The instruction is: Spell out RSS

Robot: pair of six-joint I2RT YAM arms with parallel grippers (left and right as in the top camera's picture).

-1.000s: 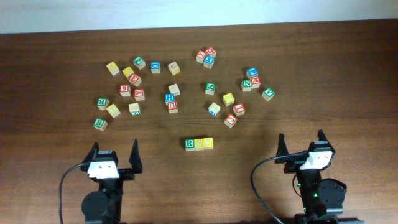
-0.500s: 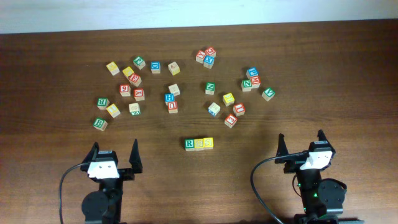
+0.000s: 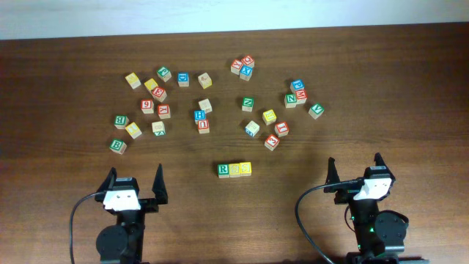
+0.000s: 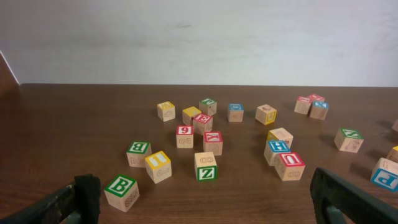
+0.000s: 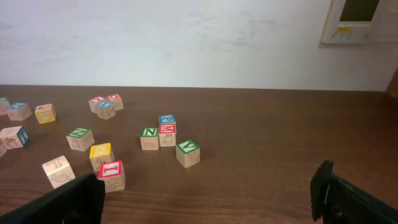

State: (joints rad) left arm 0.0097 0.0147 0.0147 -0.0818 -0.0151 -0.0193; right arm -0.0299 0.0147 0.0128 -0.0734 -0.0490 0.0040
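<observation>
Three letter cubes stand touching in a row on the table in the overhead view: the green R cube [image 3: 223, 169], a middle cube [image 3: 234, 169] and a yellow-faced cube [image 3: 245, 169] on the right; the last two's letters are too small to read. My left gripper [image 3: 135, 183] sits open near the front edge, to the row's left. My right gripper [image 3: 355, 171] is open too, to the row's right. Nothing lies between either pair of fingers. Neither wrist view shows the row.
Many loose letter cubes lie scattered across the table behind the row, from a green B cube [image 3: 117, 146] at left to a green cube [image 3: 316, 111] at right. The left wrist view has that green B cube [image 4: 122, 191] close to my left finger.
</observation>
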